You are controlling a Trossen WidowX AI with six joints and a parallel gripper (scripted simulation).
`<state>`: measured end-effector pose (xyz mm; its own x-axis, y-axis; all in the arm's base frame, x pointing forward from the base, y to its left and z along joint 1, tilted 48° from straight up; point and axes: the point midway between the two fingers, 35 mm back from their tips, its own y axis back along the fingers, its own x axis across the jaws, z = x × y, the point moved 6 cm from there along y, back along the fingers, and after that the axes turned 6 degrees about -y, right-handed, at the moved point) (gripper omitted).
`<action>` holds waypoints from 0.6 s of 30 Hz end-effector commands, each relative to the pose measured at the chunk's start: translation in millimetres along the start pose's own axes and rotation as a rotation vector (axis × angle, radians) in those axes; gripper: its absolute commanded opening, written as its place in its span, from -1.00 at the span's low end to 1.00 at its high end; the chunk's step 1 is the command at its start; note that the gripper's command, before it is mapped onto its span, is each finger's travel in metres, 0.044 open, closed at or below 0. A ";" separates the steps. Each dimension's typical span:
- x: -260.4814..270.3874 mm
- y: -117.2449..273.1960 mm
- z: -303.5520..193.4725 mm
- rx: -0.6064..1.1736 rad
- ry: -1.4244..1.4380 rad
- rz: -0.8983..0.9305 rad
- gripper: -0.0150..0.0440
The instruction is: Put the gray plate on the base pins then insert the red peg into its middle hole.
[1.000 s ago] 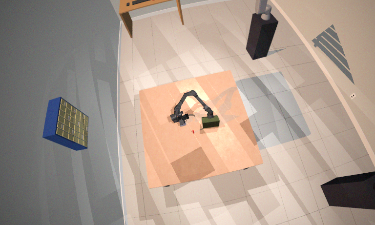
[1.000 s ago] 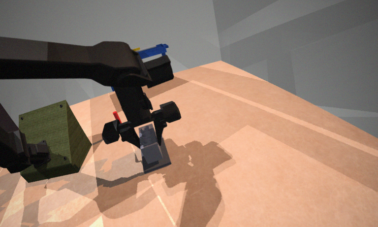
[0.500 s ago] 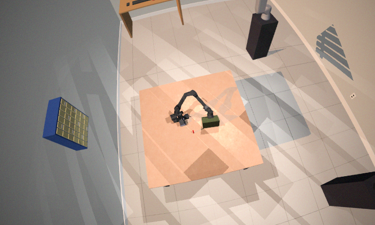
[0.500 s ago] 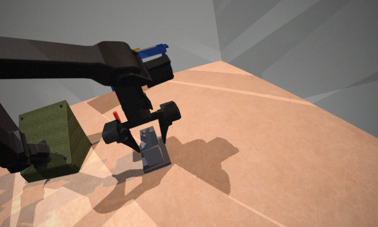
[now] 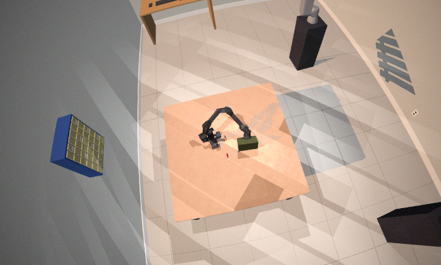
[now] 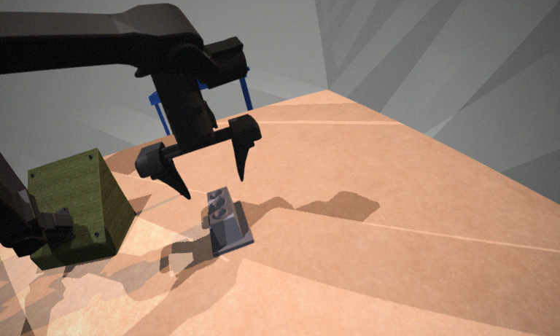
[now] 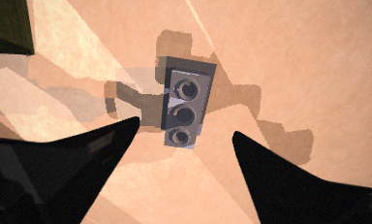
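Top view, peg: a small red peg point(image 5: 227, 155) is seen lying on the orange table point(image 5: 208, 190), apart from the arm point(image 5: 224, 114) and just beside the green block point(image 5: 247, 143).
Top view, plate: the plate is too small to be told apart under the claw point(image 5: 215, 139).
Exterior view, plate: a gray plate point(image 6: 224, 221) with three round holes in a row is seen lying on a thin bluish base point(image 6: 235, 245), its far end looking a little raised.
Exterior view, claw: the claw point(image 6: 214, 188) is held above the plate's far end, its two pointed fingers point(image 6: 241, 155) spread wide, nothing being touched or pinched.
Wrist view, plate: the plate point(image 7: 186, 108) is shown from above, with rings visible in the two end holes and the middle hole dark and unfilled.
Wrist view, claw: the plate is framed between the two dark fingers, well clear of both.
Wrist view, base: only an edge of the base shows past the plate.
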<state>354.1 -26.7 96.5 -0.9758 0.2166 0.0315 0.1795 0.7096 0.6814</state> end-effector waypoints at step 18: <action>24.0 60.2 53.8 -0.024 -0.727 -0.007 1.00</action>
<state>358.9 30.1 119.6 -0.8888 0.4089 -0.2071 0.1648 0.7067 0.6880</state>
